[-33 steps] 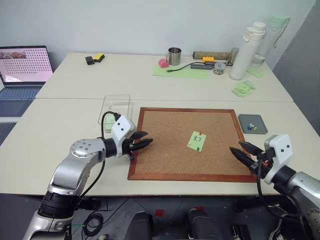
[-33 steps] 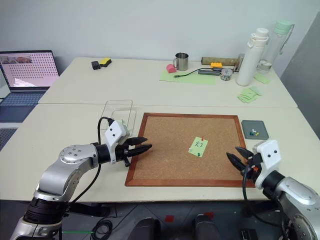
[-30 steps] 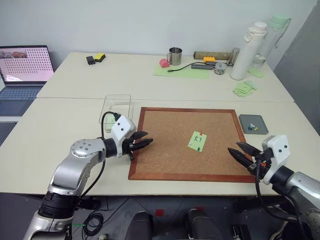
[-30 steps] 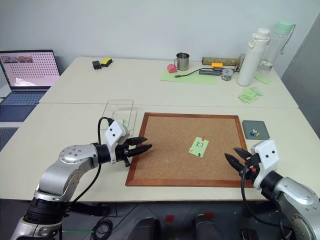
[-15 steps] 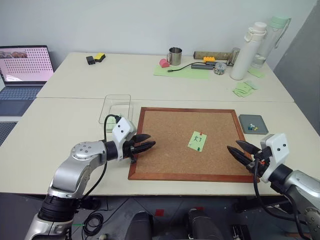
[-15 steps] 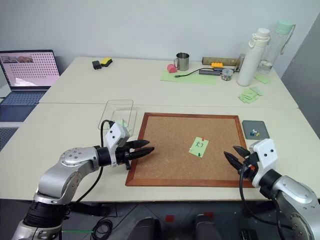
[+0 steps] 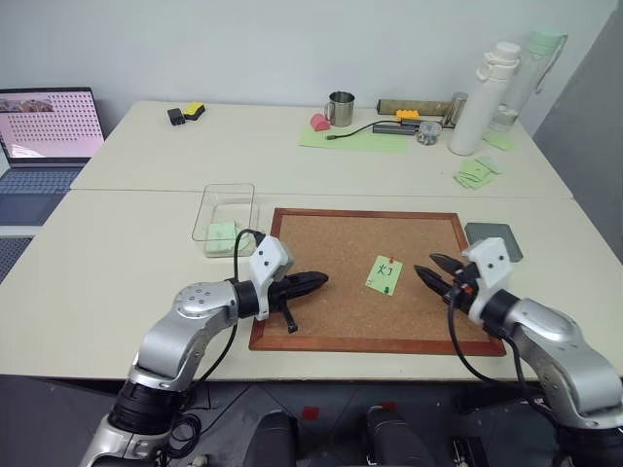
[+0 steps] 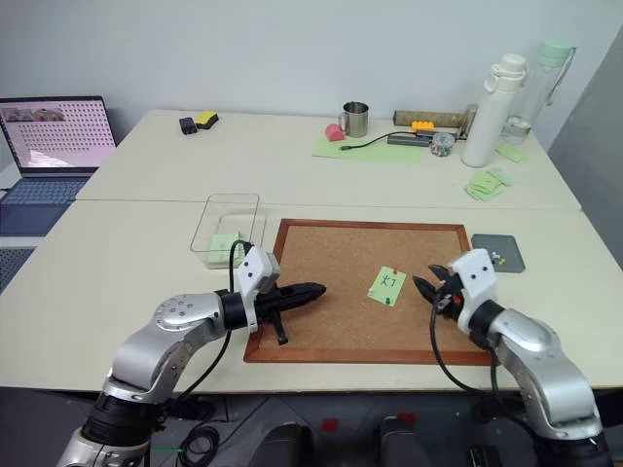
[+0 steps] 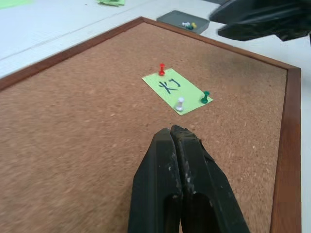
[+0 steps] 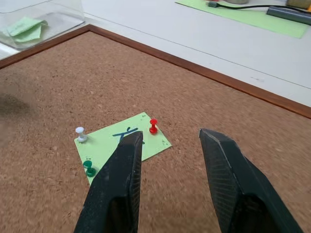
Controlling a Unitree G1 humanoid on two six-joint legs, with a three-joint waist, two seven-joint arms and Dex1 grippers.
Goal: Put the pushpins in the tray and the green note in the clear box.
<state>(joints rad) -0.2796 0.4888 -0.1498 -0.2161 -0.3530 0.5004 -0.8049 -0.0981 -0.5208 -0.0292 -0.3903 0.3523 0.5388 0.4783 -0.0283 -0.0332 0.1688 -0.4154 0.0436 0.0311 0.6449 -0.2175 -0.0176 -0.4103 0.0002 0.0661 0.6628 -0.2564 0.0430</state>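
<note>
Two pale, smooth tables (image 7: 117, 243) are sitting end to end. On the near one a rectangular corkboard (image 7: 331, 253) is lying flat, its grainy brown cork framed in reddish wood. Just off the board's far left corner, a clear box (image 7: 224, 209) with low walls and rounded corners is holding blank green slips. Beside the board's right edge, a small dark-grey tray (image 7: 492, 239) is holding a few pins (too small to count).

The left gripper (image 7: 316, 282) is hovering over the board's left part, its black fingers pressed together with nothing between them. The right gripper (image 7: 428, 272) is reaching in from the right, its fingers spread apart and pointing at the note (image 10: 121, 144) from nearby.

The note, a light green rectangle with black marks, is lying just right of the board's centre with open cork all round. Three pushpins are standing in it: red (image 10: 153, 126), white (image 10: 80, 133), green (image 10: 89, 167).
</note>
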